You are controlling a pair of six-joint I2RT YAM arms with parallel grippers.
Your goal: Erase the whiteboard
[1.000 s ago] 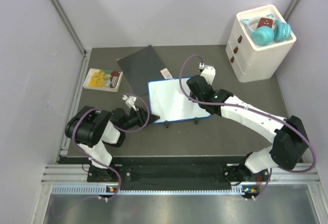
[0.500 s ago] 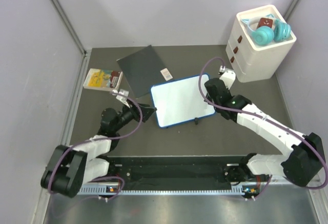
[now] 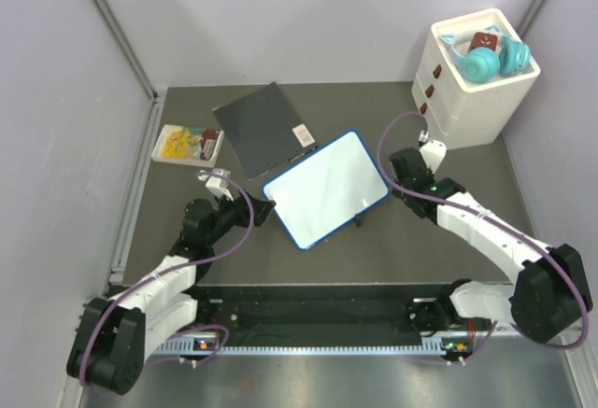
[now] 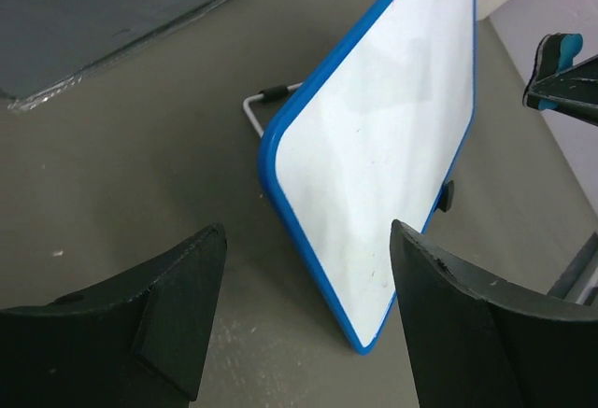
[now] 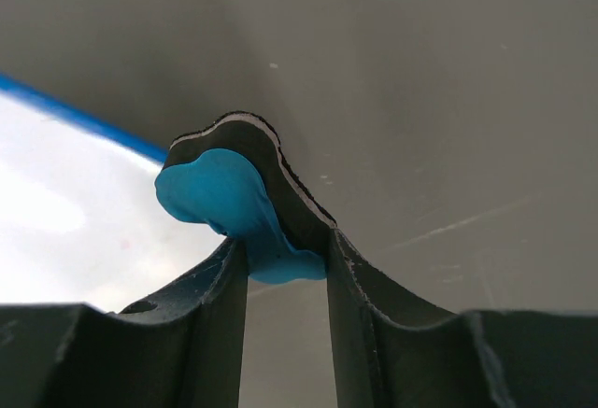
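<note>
Right tool (image 5: 283, 251) over tabletop (image 3: 327, 268) (lilac walls (image 3: 327, 16))

Glossy whiteboard (image 4: 383, 147), matt grey table (image 4: 140, 175)

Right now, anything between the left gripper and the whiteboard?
Nothing. In the left wrist view the whiteboard's near corner shows right between the open left gripper's fingers, with only bare table around it.

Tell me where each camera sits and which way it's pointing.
Top external: overhead, behind the robot, looking down on the table; left arm and right arm show.
Left wrist: low, facing the tilted whiteboard; open left gripper frames it.
Right wrist: pointing down at the table; right gripper pinches a blue eraser.
Shared: whiteboard appears in all three.
</note>
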